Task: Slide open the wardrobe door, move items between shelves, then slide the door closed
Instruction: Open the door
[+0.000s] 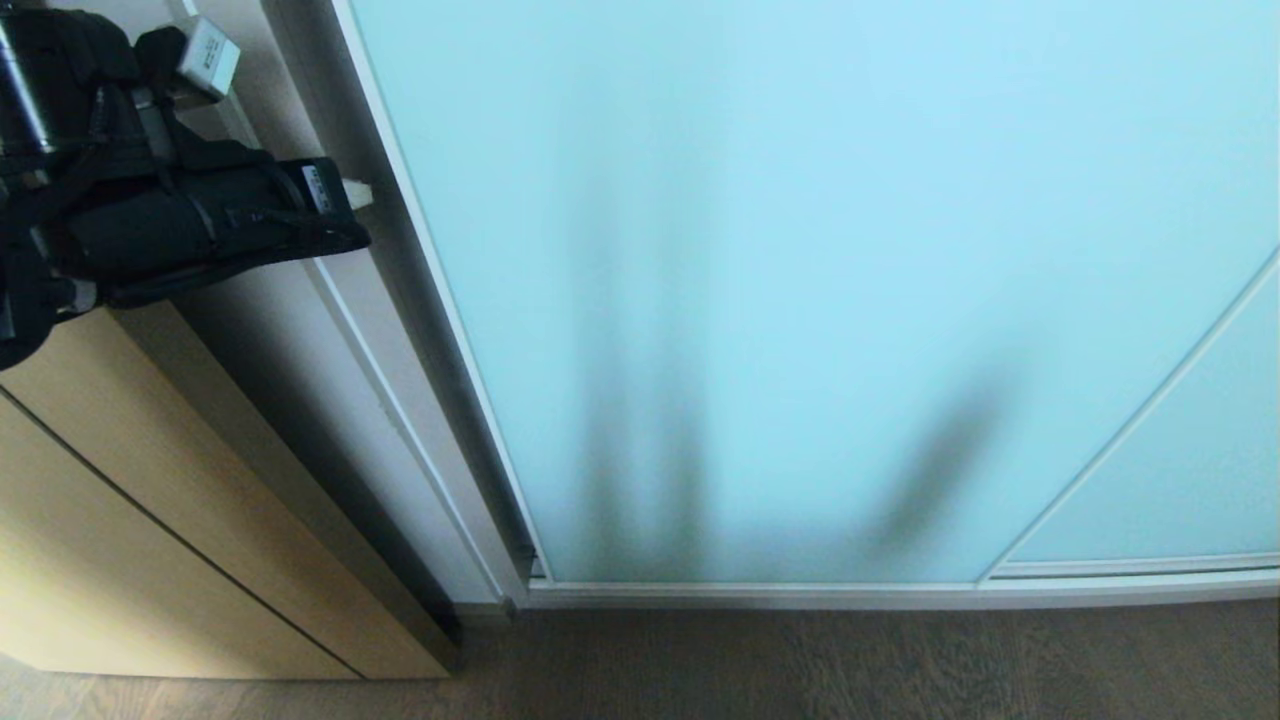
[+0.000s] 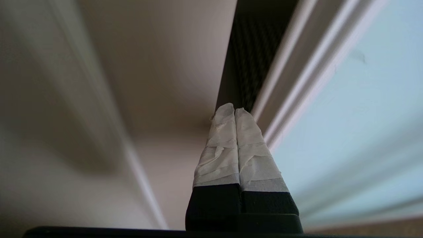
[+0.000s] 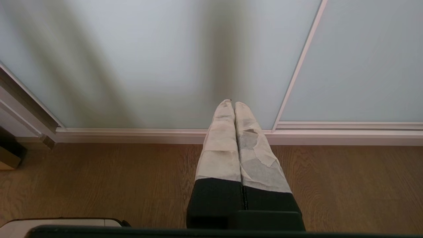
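The sliding wardrobe door (image 1: 820,280) is a wide frosted aqua glass panel in a thin silver-white frame, and it stands slightly ajar. My left gripper (image 1: 357,192) is raised at the upper left of the head view, shut and empty. In the left wrist view its taped tips (image 2: 234,110) sit at the dark narrow gap (image 2: 254,59) beside the door's frame edge (image 2: 297,82). My right gripper (image 3: 231,104) hangs low over the floor, shut and empty, pointing at the door's bottom rail (image 3: 165,132). The items and shelves are hidden behind the door.
A light wood cabinet (image 1: 150,520) stands at the left, close under my left arm. A white wall panel (image 1: 330,400) lies between the cabinet and the door. A second glass panel (image 1: 1180,450) adjoins at the right. Grey wood-grain floor (image 1: 800,670) runs along the bottom.
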`<state>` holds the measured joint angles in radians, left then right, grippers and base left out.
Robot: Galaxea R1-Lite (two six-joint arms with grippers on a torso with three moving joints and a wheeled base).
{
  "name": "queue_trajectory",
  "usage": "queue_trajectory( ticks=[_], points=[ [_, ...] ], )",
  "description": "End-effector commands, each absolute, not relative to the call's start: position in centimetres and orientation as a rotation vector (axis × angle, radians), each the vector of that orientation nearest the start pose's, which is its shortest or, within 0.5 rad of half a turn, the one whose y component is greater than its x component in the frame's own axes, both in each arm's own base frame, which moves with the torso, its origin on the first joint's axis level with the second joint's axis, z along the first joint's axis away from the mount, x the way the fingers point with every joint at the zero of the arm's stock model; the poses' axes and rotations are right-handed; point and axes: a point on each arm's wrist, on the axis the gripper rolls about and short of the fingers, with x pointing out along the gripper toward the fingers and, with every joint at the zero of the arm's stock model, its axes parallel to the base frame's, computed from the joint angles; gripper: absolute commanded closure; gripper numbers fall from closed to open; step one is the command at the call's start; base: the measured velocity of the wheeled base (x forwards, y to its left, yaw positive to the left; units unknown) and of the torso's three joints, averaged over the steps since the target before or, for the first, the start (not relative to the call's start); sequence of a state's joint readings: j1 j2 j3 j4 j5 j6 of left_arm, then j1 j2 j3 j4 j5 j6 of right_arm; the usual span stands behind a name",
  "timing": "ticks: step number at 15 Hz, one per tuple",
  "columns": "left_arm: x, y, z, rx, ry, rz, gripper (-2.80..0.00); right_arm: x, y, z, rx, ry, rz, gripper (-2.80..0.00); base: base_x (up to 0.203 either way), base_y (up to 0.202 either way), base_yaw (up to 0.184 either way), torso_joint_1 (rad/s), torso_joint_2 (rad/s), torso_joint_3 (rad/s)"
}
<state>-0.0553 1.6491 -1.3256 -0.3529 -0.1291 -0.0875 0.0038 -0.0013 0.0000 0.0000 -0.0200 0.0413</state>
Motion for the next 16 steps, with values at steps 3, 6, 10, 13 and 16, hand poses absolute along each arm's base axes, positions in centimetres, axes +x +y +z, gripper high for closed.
queue_trajectory(
  ticks=[3, 6, 10, 13, 16],
  points=[
    [33.7, -2.2, 30.4, -0.089, -0.043, -0.183, 0.00, -2.3, -0.1, 7.5, 0.041, -0.002, -0.015, 0.00, 0.000, 0.000, 0.000, 0.000, 0.00, 0.000],
    [34.3, -2.5, 29.8, -0.091, -0.027, -0.191, 0.00, -2.3, -0.1, 7.5, 0.041, -0.002, -0.017, 0.00, 0.000, 0.000, 0.000, 0.000, 0.00, 0.000],
    [34.2, -4.0, 29.5, -0.104, -0.016, -0.234, 0.00, -2.3, -0.1, 7.6, 0.041, -0.003, -0.015, 0.00, 0.000, 0.000, 0.000, 0.000, 0.00, 0.000],
    [34.4, -5.3, 28.9, -0.105, 0.005, -0.267, 0.00, -2.3, -0.1, 7.5, 0.041, -0.002, -0.015, 0.00, 0.000, 0.000, 0.000, 0.000, 0.00, 0.000],
    [34.4, -6.6, 28.2, -0.105, 0.029, -0.291, 0.00, -2.3, -0.1, 7.5, 0.041, -0.002, -0.015, 0.00, 0.000, 0.000, 0.000, 0.000, 0.00, 0.000]
  ],
)
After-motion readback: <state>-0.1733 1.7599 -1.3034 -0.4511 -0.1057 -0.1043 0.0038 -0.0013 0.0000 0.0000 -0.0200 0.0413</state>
